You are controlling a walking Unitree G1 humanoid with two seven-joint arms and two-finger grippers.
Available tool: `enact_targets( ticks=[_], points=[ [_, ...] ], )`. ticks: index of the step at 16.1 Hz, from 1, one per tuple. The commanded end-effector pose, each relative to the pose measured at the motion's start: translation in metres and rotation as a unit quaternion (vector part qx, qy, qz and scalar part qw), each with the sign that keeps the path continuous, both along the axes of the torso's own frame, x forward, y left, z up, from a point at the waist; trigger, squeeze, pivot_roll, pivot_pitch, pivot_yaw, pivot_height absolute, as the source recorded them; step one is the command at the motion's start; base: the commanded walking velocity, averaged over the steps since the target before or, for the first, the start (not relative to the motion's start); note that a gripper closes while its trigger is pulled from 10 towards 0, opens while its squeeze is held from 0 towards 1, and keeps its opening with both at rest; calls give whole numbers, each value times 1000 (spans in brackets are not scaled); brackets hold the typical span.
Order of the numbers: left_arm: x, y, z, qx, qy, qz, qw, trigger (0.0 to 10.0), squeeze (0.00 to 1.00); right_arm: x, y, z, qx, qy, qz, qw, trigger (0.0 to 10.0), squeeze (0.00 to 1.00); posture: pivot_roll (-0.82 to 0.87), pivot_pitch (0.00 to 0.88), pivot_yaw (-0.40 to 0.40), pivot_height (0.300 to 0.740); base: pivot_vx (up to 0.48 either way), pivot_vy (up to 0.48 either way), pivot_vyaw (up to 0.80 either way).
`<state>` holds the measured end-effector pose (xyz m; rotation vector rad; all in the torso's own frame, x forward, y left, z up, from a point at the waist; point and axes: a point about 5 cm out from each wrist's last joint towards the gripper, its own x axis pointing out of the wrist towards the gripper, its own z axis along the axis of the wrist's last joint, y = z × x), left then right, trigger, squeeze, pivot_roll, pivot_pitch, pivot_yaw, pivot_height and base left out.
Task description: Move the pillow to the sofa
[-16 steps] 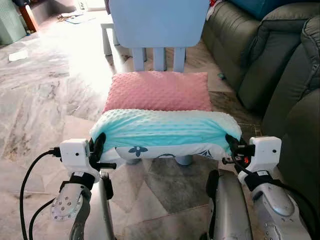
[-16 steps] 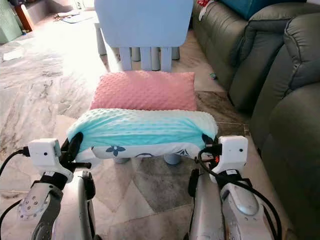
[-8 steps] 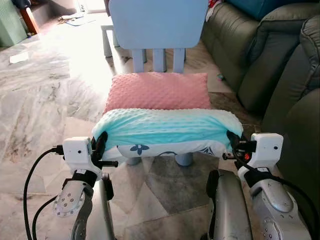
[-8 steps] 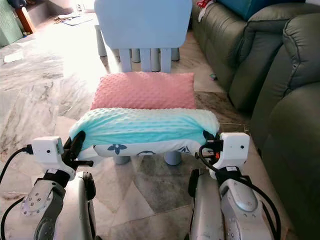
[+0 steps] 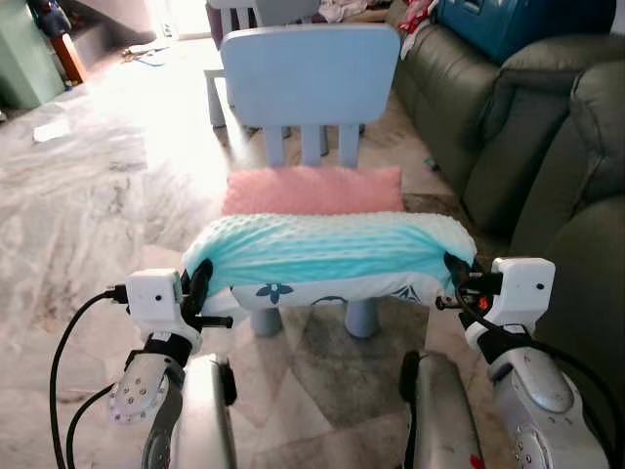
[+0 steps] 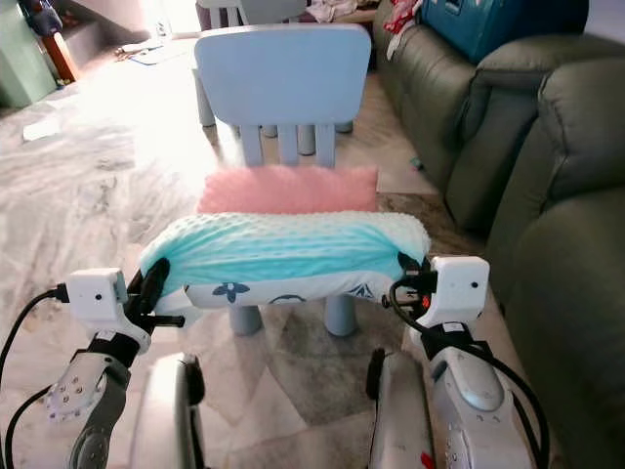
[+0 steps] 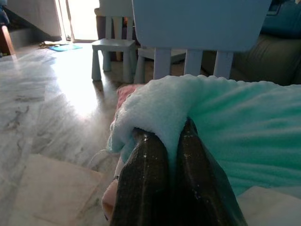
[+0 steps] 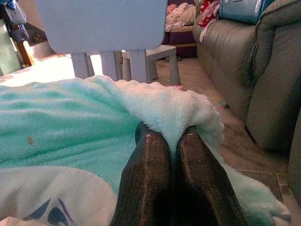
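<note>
Pillow [image 5: 327, 256] now higher off pink cushion [image 5: 312, 190], chair [image 5: 311, 78] beyond.

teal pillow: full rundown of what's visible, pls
The teal pillow is a soft rectangle with a dotted plush mint top and a white underside printed with dark blue motifs. It lies level, long side across the view, in front of the blue chair and the pink pillow. The left gripper and right gripper each pinch one end.
</note>
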<state>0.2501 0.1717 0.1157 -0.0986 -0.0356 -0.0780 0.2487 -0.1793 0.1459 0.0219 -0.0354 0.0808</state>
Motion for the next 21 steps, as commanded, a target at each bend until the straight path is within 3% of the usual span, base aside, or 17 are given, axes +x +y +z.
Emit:
enact_targets(
  ticks=[1,15,21],
  points=[
    [-1,11,1,10,-2,24,1000,0,0,0,-12,6,0,-11,-35,999,0,0,-140,0,52,502,0,0,0],
    [-1,9,-1,12,1,16,1000,0,0,2,-11,7,2,-12,-35,999,0,0,-146,0,55,682,0,0,0],
    [1,7,-3,14,7,10,1000,0,0,1,-11,7,3,-14,-37,999,0,0,-152,0,60,740,0,0,0]
  ],
)
